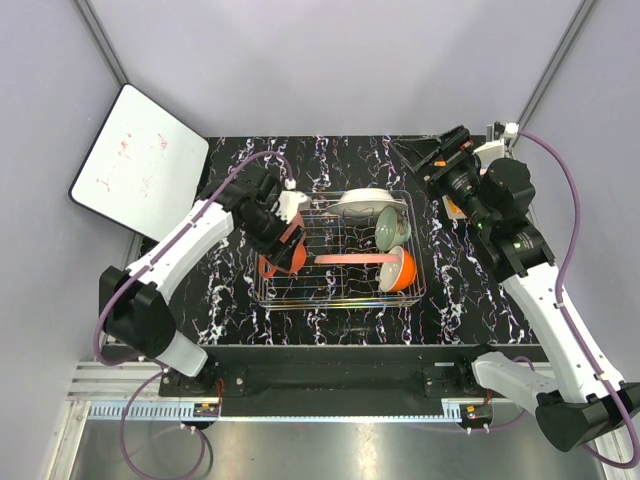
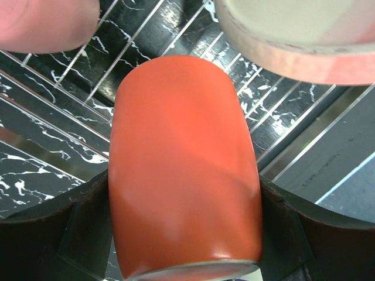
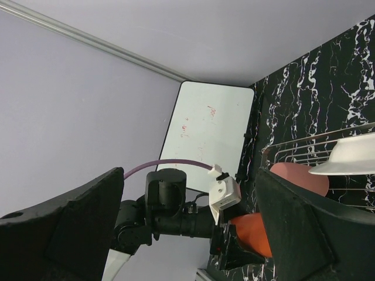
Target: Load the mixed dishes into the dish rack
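Left gripper [image 1: 287,247] is clamped on the orange handled mug [image 2: 184,170], pads squeezing both sides of the body, and it's holding the mug just above the left end of the dish rack [image 1: 330,300]. The rest looks loaded already: from overhead the pink plate [image 1: 350,259] stands on edge along the rack's middle, the white plate [image 1: 365,200] is at its far side, and the mint-green bowl [image 1: 392,226] and orange bowl [image 1: 400,270] sit at its right end. So I'd call this the last item or close to it. To do it well, I'd bring the mug down slowly into the bare wires at the rack's left end, keep it off the pink plate's rim, let it actually settle on the grid before opening, then back out straight so the fingers don't snag a wire. Views-wise, the left wrist cam shows how tight it is. There's a pink rounded thing [image 2: 41,23], probably the small pink cup, just beyond the mug in the rack, and the overhead view doesn't show it clearly. The overhead is the only one giving the whole layout. The right gripper [image 1: 430,155] hangs past the rack's far right corner, and its own cam shows the fingers spread wide with nothing between them.
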`<state>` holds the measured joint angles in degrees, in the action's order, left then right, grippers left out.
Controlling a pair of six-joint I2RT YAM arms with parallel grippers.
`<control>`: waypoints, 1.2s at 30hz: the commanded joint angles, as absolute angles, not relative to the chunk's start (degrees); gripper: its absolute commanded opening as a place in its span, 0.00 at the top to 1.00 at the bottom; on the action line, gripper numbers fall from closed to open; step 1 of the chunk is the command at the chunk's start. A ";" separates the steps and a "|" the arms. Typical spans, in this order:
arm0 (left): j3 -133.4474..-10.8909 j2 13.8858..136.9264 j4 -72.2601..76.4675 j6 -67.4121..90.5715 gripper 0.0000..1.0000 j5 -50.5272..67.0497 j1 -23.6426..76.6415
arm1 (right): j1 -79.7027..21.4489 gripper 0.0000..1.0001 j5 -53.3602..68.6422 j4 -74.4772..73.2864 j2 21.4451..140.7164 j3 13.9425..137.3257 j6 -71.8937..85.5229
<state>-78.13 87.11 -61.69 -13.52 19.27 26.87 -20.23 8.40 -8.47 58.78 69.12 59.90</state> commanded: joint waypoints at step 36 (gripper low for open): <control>-74.71 96.77 -52.91 -13.01 0.24 7.12 32.61 | -20.13 0.00 6.06 -7.65 57.39 65.83 60.47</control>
<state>-73.49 96.53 -52.82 -12.29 9.06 32.32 -20.18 6.57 -9.32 58.67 66.11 60.20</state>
